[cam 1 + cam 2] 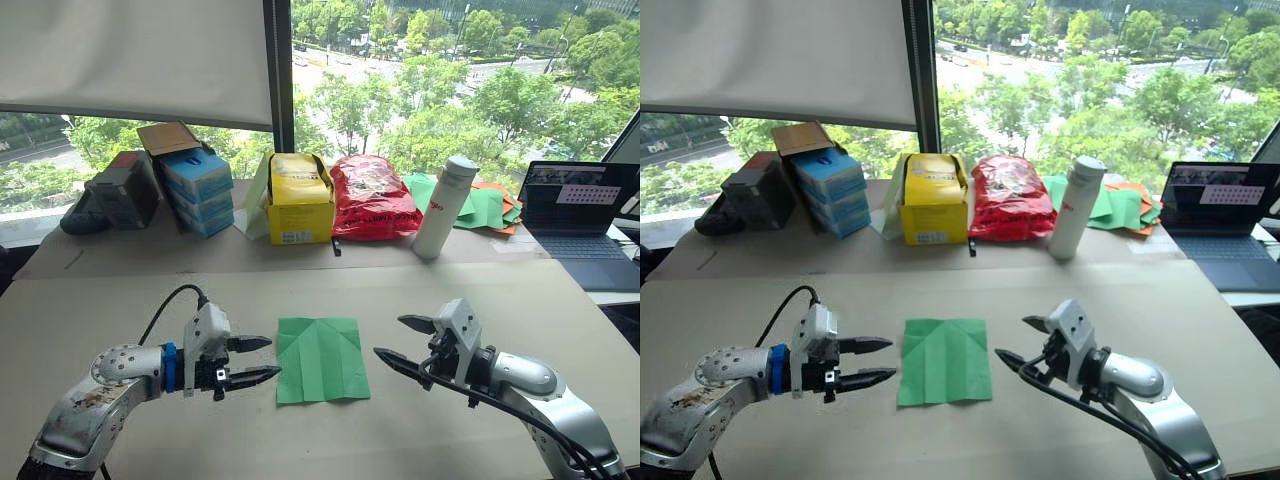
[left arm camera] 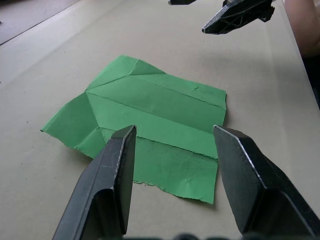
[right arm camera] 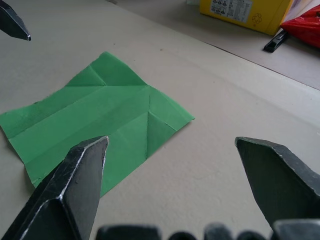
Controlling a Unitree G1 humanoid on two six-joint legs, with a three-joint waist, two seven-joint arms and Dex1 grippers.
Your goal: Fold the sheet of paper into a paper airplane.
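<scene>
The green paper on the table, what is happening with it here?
A thin bright green sheet of paper, creased but unfolded, lies flat on the beige table. The robot's left gripper and right gripper sit on either side of it, both open and touching nothing. The sheet is not yet a paper airplane.

The sheet of paper [image 1: 320, 358], bright green and creased, lies flat and unfolded on the table.

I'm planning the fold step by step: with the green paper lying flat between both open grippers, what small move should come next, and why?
Probably bring the left gripper in to the near left edge of the sheet of paper. The sheet lies flat and untouched, creased down its middle, with the right gripper open beside it.
</scene>
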